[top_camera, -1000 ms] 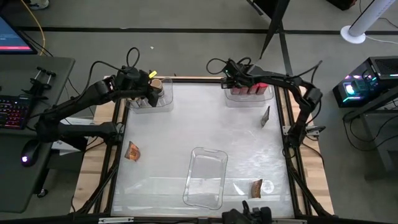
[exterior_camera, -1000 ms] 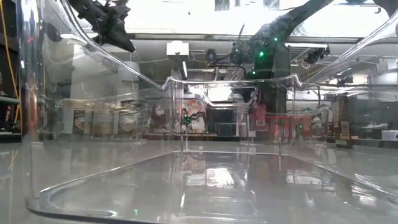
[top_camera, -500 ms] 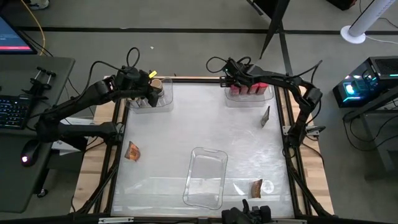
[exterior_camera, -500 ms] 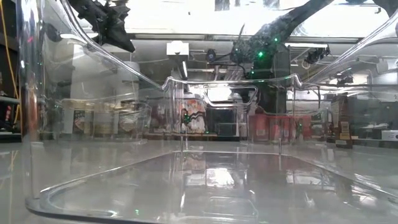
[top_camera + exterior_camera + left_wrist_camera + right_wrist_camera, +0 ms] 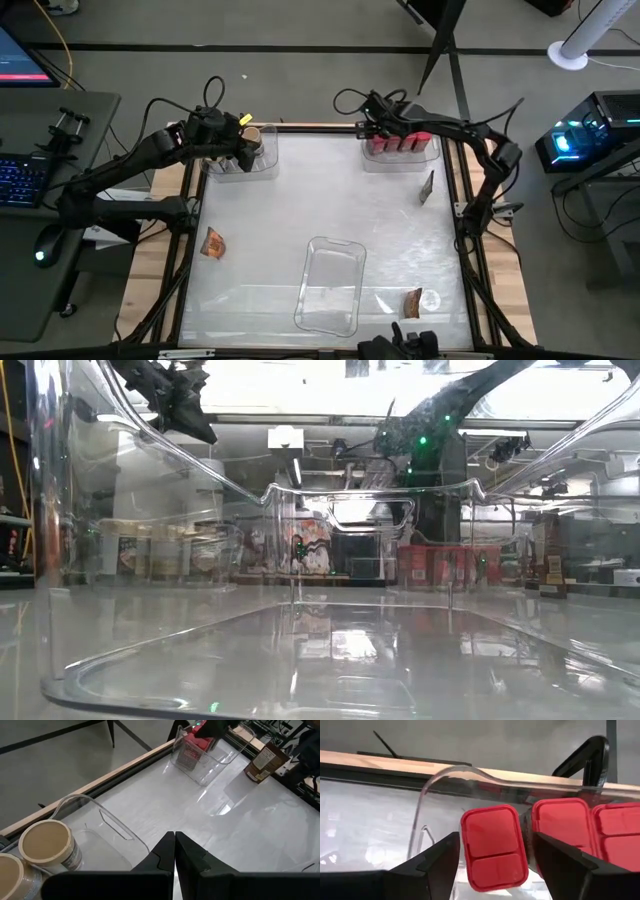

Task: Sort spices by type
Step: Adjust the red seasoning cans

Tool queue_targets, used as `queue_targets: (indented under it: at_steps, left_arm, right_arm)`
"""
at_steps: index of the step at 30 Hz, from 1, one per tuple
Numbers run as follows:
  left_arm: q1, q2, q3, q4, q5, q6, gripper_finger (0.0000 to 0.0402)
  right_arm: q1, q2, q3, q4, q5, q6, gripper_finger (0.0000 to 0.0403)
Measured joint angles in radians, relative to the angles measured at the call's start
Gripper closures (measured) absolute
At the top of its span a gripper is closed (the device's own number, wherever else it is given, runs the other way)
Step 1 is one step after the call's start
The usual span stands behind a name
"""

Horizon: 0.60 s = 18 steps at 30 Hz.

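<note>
Right gripper (image 5: 378,128) hangs over the clear tray (image 5: 400,160) at the table's far right corner, fingers spread wide around a red container (image 5: 494,846), not touching it, with three more red ones (image 5: 563,824) in the row beside it. Left gripper (image 5: 237,152) sits at the far left corner tray (image 5: 243,166), fingers pressed together on nothing, above the tan-lidded jars (image 5: 47,843). Foil packets lie loose: left edge (image 5: 212,242), right edge (image 5: 427,186), near edge (image 5: 412,302). A third tray (image 5: 330,285) sits near the front edge.
</note>
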Motion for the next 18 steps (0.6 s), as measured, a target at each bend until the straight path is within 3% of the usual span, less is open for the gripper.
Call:
queue_targets:
  at_steps: [6,8,12,13,18]
  left_arm:
    - [0.0,0.0,0.0,-0.001,0.0,0.0,0.0401]
    - [0.0,0.0,0.0,-0.005,0.0,0.0,0.0402]
    - [0.0,0.0,0.0,-0.008,0.0,0.0,0.0402]
    - [0.0,0.0,0.0,-0.008,0.0,0.0,0.0401]
    - [0.0,0.0,0.0,-0.008,0.0,0.0,0.0401]
  right_arm:
    - [0.043,-0.026,0.002,-0.105,0.003,-0.004,0.0181]
    - [0.064,-0.025,0.001,-0.163,0.012,-0.002,0.0224]
    - [0.11,-0.023,0.001,-0.218,0.072,-0.006,0.0361]
    - [0.115,-0.022,0.001,-0.214,0.075,-0.014,0.0381]
    - [0.091,0.014,0.001,-0.211,0.05,-0.021,0.0393]
